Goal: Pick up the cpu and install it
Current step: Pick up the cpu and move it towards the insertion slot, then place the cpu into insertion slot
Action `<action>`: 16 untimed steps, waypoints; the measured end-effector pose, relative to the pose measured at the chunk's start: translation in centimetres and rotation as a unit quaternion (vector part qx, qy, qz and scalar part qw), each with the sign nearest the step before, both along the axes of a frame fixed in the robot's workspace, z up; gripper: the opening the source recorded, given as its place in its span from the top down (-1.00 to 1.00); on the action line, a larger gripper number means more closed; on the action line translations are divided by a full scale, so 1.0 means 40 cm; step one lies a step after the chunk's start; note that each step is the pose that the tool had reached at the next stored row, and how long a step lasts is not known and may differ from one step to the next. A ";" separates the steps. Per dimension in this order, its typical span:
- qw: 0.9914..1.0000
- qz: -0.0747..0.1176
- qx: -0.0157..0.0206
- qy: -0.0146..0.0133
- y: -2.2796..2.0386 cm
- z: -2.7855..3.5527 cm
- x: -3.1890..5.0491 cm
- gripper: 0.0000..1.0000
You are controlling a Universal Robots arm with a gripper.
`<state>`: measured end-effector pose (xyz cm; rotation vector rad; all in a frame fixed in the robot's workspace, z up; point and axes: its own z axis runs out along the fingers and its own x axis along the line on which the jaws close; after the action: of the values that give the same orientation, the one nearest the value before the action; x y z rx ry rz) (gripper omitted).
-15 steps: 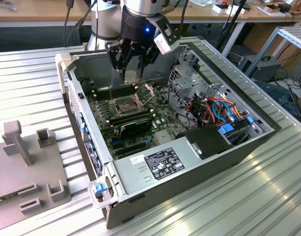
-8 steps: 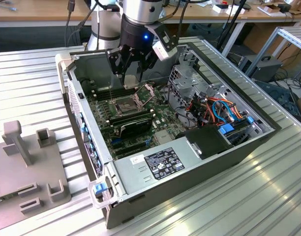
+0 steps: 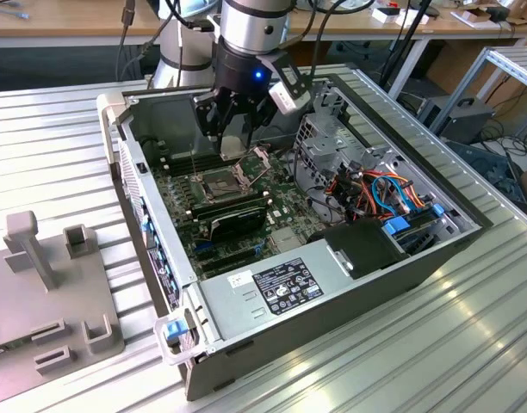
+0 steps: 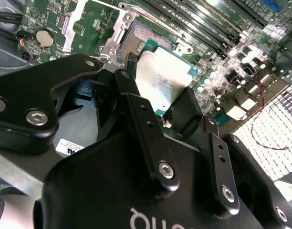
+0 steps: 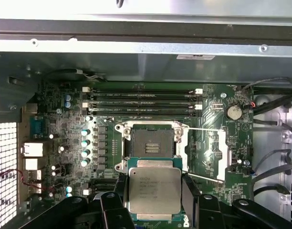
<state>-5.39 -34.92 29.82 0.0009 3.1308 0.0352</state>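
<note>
An open socket with its metal frame lies just beyond the fingers. Past it run four memory slots; a coin battery sits off to one side, all on a green motherboard.

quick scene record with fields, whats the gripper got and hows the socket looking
gripper: shut on the cpu, reaching down into the computer case
cpu: held between the fingers with its metal top showing in both wrist views, above the motherboard, not seated
socket: frame swung open, nothing in it
memory slots: run along one side of the socket
task state: cpu picked up, not yet installed
</note>
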 end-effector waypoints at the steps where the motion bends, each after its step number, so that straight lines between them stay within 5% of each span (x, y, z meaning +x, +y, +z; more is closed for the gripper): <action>1: 1.000 0.000 0.000 0.000 0.002 -0.002 0.000 -0.08; 16: 1.000 0.000 0.000 0.000 0.005 -0.004 0.000 -0.08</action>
<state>-5.39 -34.74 29.68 0.0009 3.1310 0.0352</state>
